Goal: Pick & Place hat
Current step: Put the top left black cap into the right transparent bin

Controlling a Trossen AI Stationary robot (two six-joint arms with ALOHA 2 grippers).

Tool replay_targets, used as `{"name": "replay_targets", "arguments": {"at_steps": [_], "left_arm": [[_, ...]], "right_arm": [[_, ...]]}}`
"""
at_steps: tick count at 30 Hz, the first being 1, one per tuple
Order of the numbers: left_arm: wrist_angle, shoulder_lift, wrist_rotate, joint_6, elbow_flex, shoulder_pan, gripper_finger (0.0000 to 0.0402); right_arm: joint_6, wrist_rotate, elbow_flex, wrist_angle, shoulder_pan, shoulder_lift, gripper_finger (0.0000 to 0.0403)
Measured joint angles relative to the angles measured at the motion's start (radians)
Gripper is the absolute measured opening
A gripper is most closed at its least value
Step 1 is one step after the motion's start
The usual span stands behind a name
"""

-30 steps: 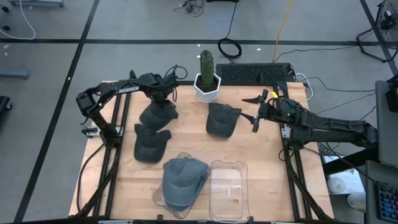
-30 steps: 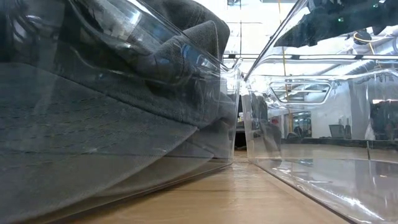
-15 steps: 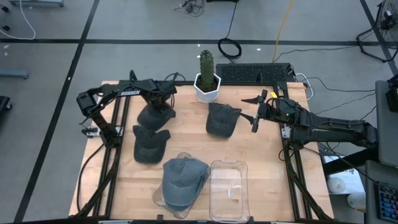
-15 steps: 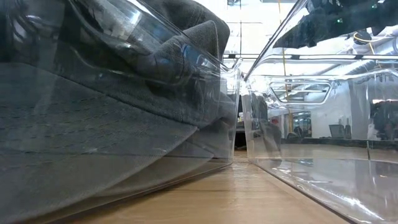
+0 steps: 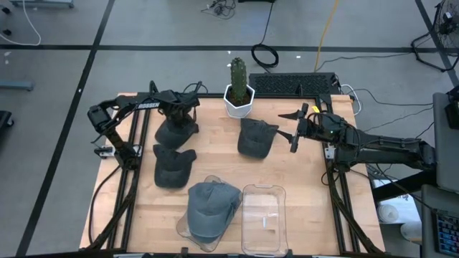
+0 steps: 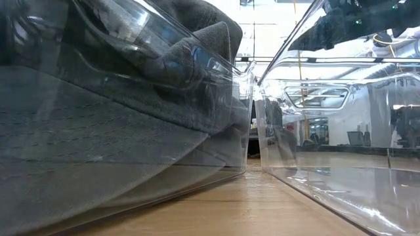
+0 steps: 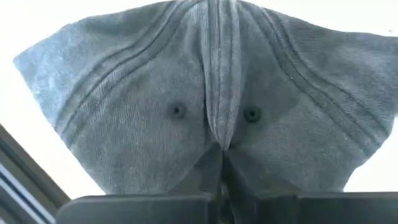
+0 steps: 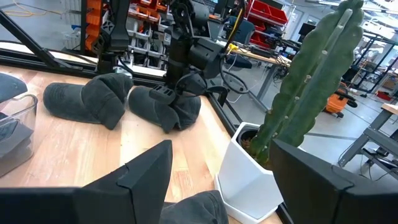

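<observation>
Three dark grey hats lie crown up on the wooden table: one at the far left (image 5: 174,133), one nearer (image 5: 172,167), one in the middle (image 5: 256,138). A bluish hat (image 5: 210,210) lies in a clear bin (image 5: 185,231) at the near edge. My left gripper (image 5: 183,117) stands over the far-left hat (image 7: 155,112), shut on it. My right gripper (image 5: 296,131) hovers open at the right, its fingers (image 8: 146,180) level, holding nothing. My left gripper pinches a raised fold of cloth at the top of the hat's crown (image 7: 221,121), along a seam between two eyelets. The fingers (image 7: 214,177) come from above, pointing down. The hat's rim rests on the table (image 8: 168,115).
A cactus in a white pot (image 5: 239,94) stands at the far middle, close to the held hat. An empty clear bin (image 5: 263,218) sits beside the filled one at the near edge. A keyboard (image 5: 294,84) lies beyond the far edge.
My left gripper has come down onto the far-left hat, drifting a little toward the table's left edge, and has shut on the crown, gathering the cloth into a ridge. The hat has shifted slightly left on the table.
</observation>
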State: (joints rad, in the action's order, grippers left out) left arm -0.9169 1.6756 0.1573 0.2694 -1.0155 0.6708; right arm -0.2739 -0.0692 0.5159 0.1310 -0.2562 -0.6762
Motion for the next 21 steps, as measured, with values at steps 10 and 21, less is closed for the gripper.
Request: {"name": "replay_targets", "arguments": {"at_steps": [10, 21], "left_arm": [[-0.031, -0.1, 0.043, -0.058, -0.161, -0.061, 0.0004], [-0.028, -0.225, 0.144, -0.052, -0.356, -0.25, 0.0002]], "right_arm": [[0.0, 0.0, 0.0, 0.0, 0.0, 0.0, 0.0258], [0.036, 0.029, 0.001, 0.04, 0.0, -0.022, 0.0258]]}}
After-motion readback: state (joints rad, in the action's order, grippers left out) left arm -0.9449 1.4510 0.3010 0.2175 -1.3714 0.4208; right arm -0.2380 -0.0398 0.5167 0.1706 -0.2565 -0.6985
